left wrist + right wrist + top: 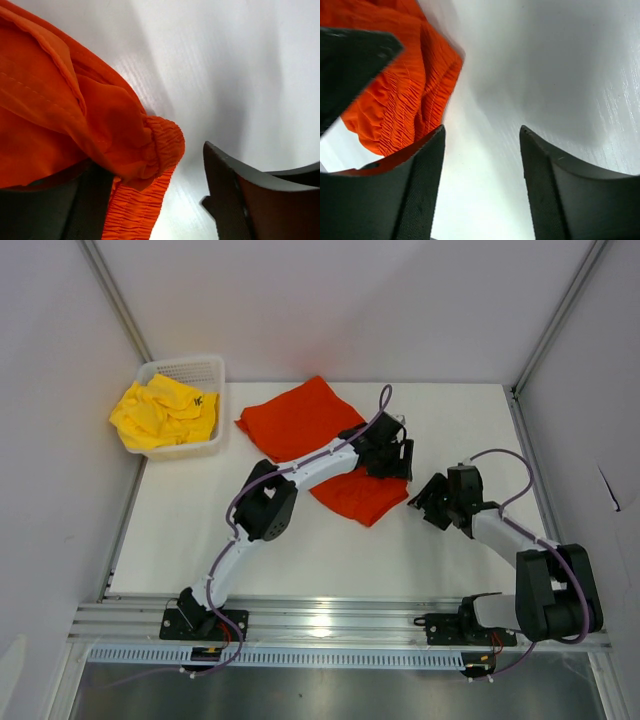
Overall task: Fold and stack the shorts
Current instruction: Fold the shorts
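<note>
Top external view has the orange-red shorts (318, 435) lying on the white table (300, 550), in its far middle part, stretched on a slant from the far left toward the near right. The left arm crosses over the cloth, so part of the shorts' middle is hidden. The left gripper (392, 455) sits at the right edge of these shorts, low over the fabric. In the left wrist view its fingers (240, 200) stand well apart with orange cloth and some white table between them. A fold of orange cloth and the gathered elastic waistband (162, 142) drape over the finger on the left side of that view, and nothing is pinched between the two. The right gripper (425, 502) is just to the right of the shorts' near right corner, close to the cloth, though I cannot tell whether it touches. In the right wrist view its jaws also stand wide, with only table surface in the gap, and the ribbed orange waistband lies off to the left, beyond the left finger. The yellow shorts (162, 412) lie crumpled in the white mesh basket (190, 368) at the far left corner of the table, spilling over its left rim, with a small black logo showing on the right side of the heap. They are close to the orange pair but well apart from both arms.
</note>
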Action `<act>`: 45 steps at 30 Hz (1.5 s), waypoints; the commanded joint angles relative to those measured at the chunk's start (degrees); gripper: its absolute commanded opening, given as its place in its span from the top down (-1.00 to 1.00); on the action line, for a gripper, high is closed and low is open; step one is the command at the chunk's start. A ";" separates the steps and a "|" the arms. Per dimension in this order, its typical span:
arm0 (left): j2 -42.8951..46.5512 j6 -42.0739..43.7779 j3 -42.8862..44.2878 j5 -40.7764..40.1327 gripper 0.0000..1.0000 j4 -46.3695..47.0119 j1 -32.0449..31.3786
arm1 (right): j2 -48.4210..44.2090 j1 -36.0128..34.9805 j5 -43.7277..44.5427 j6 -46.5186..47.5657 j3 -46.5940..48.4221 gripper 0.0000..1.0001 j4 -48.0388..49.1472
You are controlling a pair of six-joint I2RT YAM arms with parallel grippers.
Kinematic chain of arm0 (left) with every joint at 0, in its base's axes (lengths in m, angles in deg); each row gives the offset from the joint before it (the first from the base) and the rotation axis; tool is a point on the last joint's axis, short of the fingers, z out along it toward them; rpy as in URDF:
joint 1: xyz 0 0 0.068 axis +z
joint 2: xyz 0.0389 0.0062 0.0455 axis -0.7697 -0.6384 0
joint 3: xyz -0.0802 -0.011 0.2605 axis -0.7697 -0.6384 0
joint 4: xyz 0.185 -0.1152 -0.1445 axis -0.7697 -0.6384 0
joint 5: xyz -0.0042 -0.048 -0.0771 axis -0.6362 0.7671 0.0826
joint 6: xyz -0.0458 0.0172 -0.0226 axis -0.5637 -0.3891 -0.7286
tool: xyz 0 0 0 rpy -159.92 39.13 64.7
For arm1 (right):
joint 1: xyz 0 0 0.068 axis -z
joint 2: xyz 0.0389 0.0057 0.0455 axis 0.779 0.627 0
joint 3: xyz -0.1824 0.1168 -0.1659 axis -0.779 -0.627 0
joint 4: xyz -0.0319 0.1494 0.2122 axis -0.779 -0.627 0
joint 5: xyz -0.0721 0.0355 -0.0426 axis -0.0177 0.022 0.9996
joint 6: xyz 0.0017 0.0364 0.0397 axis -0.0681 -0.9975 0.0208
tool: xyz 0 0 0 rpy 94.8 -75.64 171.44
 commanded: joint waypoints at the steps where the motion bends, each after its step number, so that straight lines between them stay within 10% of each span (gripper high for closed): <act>1: 5.55 1.12 -2.39 -0.32 -0.56 -1.05 -0.17 | -3.16 0.34 -0.74 2.07 -0.50 -0.28 1.07; 7: 14.86 1.57 -6.52 0.56 -0.98 -1.14 0.97 | -2.73 -1.59 -2.42 1.19 1.79 -0.81 1.08; 26: 36.92 -2.48 -31.47 0.74 -0.98 7.21 12.13 | 7.35 -21.81 22.26 -21.74 19.88 -0.94 -20.26; 40: 42.29 -0.90 -46.95 -0.76 -0.98 12.30 14.15 | 28.72 -21.11 18.14 -26.41 31.93 -0.81 -26.17; 45: 42.12 -0.28 -48.27 -0.76 -0.98 12.39 14.42 | 31.81 -19.27 17.88 -22.55 33.43 -0.35 -27.49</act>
